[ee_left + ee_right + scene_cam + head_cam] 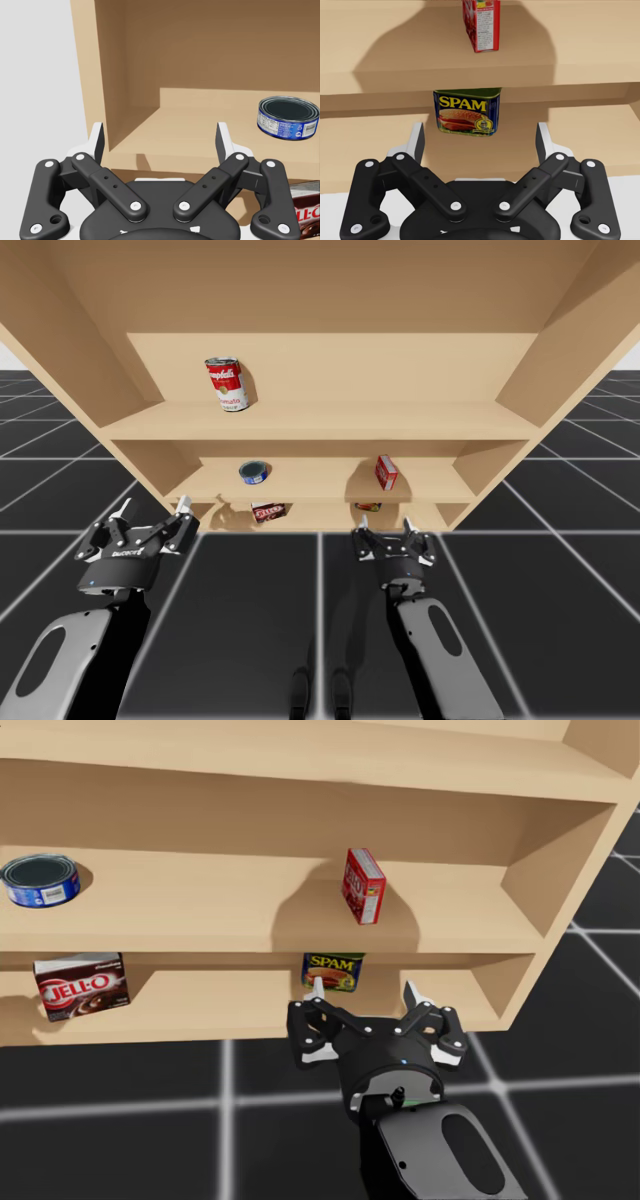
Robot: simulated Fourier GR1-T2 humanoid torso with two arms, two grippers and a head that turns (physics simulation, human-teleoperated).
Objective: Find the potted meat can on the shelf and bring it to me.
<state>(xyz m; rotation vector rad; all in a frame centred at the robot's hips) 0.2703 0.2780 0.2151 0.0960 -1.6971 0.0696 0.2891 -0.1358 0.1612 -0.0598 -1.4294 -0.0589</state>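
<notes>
The potted meat can [467, 112], a dark blue rectangular tin with yellow lettering, stands on the lowest shelf board [200, 1010]. It is just ahead of my right gripper [480, 135] and slightly left of centre between the open fingers, not touched. In the head view the can [333, 972] shows just beyond that gripper [363, 990]. From above, the can [368, 507] is tucked under the middle board, with my right gripper [385, 527] in front of it. My left gripper [155, 506] is open and empty by the shelf's left end [90, 75].
A red box [363, 885] stands on the middle board above the can, and a flat blue round tin [41, 880] lies further left. A brown box [82, 985] sits on the lowest board at left. A red-and-white can [228, 383] is on the top board.
</notes>
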